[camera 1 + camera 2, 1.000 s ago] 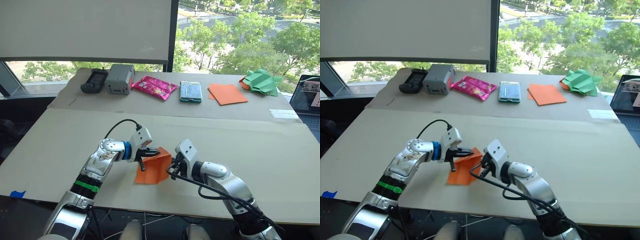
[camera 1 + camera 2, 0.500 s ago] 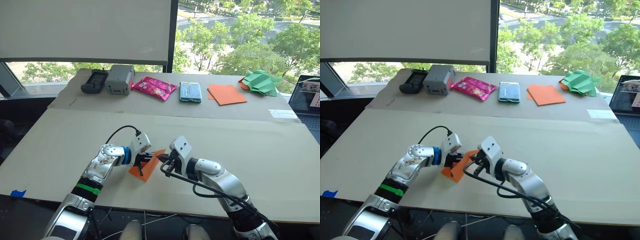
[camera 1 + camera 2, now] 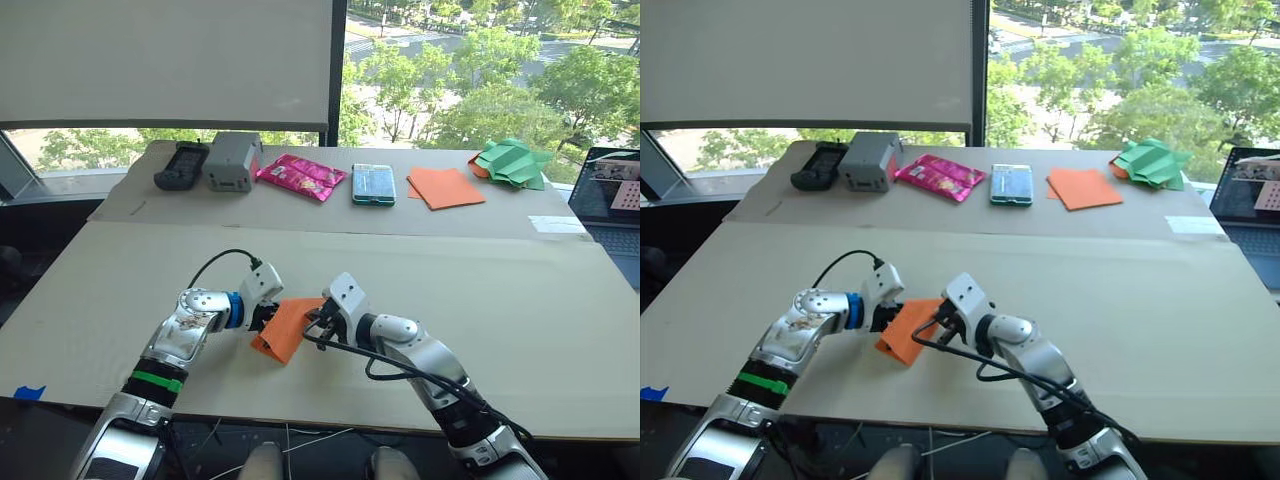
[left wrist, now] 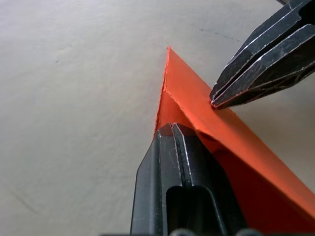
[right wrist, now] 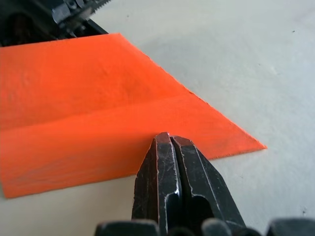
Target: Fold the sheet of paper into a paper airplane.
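1. The sheet of paper lies folded near the front edge of the counter, between my two grippers. From the head cameras it reads as a narrow slanted orange shape, low on the surface.
2. The left gripper has its fingers pressed together, tips at the paper's edge where a layer lifts; I cannot tell whether any paper is caught between them.
3. The right gripper also has its fingers closed, tips resting against the paper's near edge. A crease line runs across the sheet just beyond the tips in the right wrist view.
4. In the left wrist view the right gripper's closed tips touch the raised folded edge of the paper from the opposite side.
5. Along the far side of the counter I see a black handheld device, a grey box, a pink packet, a green-edged phone-like slab, smooth orange sheets and green crumpled paper.
6. A laptop sits at the far right edge.
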You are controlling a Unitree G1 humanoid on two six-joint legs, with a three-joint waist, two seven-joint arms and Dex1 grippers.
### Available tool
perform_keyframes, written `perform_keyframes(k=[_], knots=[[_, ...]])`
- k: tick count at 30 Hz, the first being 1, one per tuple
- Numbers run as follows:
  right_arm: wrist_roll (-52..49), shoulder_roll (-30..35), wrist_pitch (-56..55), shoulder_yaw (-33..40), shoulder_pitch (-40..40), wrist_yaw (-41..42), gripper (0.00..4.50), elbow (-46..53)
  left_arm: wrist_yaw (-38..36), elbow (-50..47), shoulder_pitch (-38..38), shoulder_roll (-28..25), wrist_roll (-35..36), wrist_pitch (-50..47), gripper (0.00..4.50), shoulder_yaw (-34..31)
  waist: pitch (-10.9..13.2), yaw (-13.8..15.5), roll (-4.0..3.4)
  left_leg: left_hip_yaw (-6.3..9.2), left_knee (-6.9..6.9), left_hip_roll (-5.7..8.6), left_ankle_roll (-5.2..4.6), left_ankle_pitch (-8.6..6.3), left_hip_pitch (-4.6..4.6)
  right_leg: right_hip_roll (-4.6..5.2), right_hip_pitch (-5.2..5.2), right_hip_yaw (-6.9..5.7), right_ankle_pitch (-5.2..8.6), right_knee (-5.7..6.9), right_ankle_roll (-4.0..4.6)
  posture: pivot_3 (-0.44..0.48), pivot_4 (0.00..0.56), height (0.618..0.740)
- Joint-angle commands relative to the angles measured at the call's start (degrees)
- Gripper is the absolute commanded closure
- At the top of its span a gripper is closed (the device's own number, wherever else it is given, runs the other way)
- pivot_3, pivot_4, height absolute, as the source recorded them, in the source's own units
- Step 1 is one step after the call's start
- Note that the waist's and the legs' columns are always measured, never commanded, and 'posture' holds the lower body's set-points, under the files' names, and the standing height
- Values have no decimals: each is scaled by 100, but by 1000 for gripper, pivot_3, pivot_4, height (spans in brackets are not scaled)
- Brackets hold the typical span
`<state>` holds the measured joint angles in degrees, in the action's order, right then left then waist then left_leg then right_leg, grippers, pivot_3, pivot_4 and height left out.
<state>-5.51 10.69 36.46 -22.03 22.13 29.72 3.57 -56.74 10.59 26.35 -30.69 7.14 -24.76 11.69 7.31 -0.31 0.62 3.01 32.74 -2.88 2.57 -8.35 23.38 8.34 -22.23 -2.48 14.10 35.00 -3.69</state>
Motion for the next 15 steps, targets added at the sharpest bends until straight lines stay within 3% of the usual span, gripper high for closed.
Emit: perform_keyframes(k=[1, 9, 15], knots=[[113, -68, -222, -51, 133, -9, 4500, -126, 70, -224, -91, -191, 42, -146, 4471, -193, 0, -19, 1, 0, 1, 0, 0, 0, 0, 0, 1, 0, 0, -1, 0, 0, 150, 702], [332, -88, -273, -130, 181, 49, 4500, -412, 99, -445, 261, -213, 366, -238, 4471, -596, 2, -29, 5, 1, 1, 0, -1, 1, 2, 0, 1, 0, 0, 1, 0, 0, 150, 702], [400, -57, -280, -125, 173, 68, 4500, -408, -116, -413, 145, -160, 431, -76, 4471, -440, 2, -39, 6, 0, 2, 1, -5, 3, 0, 0, 3, 2, 0, 0, 0, 0, 150, 702]])
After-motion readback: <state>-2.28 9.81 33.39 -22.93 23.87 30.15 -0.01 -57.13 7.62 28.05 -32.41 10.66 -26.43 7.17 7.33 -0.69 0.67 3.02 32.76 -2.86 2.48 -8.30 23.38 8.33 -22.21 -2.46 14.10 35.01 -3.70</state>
